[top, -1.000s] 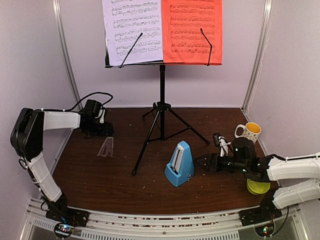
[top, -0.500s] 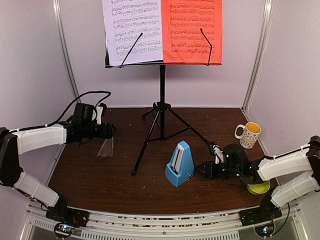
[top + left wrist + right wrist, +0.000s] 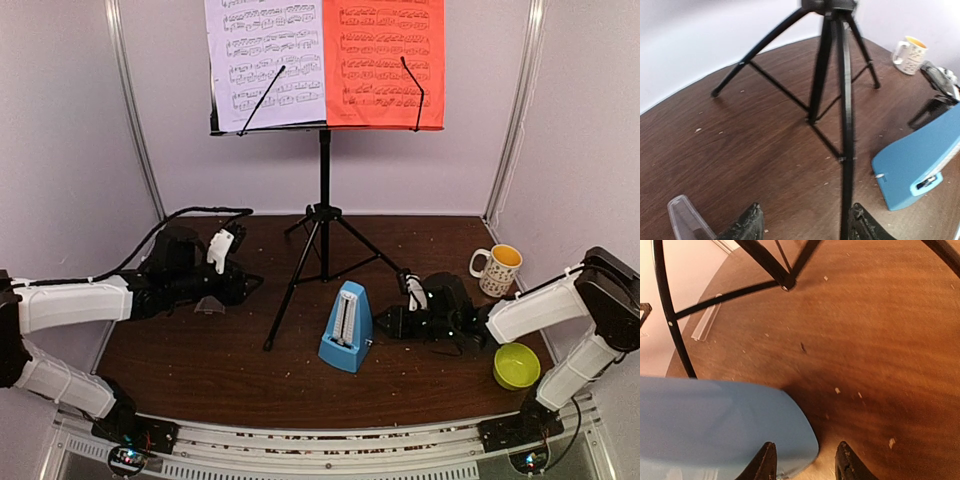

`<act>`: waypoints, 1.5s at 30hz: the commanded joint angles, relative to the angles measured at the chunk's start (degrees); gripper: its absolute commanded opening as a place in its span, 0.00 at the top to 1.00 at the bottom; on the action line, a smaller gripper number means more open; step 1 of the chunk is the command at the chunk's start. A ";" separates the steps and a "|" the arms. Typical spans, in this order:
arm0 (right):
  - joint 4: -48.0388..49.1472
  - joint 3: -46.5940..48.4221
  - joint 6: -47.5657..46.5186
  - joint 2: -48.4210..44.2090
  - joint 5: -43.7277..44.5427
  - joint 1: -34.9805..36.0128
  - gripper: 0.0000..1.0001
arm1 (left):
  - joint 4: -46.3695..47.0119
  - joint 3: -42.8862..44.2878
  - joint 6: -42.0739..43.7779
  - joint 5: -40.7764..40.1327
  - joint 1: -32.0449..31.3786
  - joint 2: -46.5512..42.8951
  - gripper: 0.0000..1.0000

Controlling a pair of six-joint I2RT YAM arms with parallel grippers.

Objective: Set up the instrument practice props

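Observation:
The black music stand (image 3: 324, 180) stands at the back centre on its tripod, with the white sheet (image 3: 265, 60) and the red sheet (image 3: 385, 60) on its desk. On the table in front is the blue metronome (image 3: 345, 330), leaning a little. My right gripper (image 3: 385, 322) is at its right side, open, and the metronome's rounded corner (image 3: 790, 430) lies between the fingers. The clear cover (image 3: 682, 220) lies flat beside my left gripper (image 3: 248, 283). That gripper (image 3: 805, 225) is open and holds nothing. A tripod leg (image 3: 845, 150) runs down to its right finger.
A white mug (image 3: 497, 268) stands at the right near the wall. A small yellow bowl (image 3: 517, 365) sits near the front right. The tripod legs (image 3: 730, 295) spread across the middle of the brown table. White walls close in the back and both sides.
Both arms have reached inward. The right gripper narrowed and moved left onto the metronome, which has shifted left. The left gripper moved right, past the clear cover, toward the stand's leg.

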 commanded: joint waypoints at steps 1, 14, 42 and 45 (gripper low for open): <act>4.16 4.75 -2.43 4.10 -1.56 -0.10 0.59 | 7.14 -0.31 0.88 4.40 -1.60 1.77 0.42; 5.58 8.81 -1.87 4.64 -6.92 -1.32 0.54 | 8.49 -1.16 4.07 6.84 -8.74 3.64 0.49; 2.97 7.95 -3.59 4.95 -9.94 1.88 0.62 | 13.05 -0.16 3.82 4.65 -16.27 14.44 0.69; 2.31 10.10 -4.44 5.89 -10.27 1.17 0.62 | 14.68 0.21 3.08 4.05 -17.16 15.68 0.72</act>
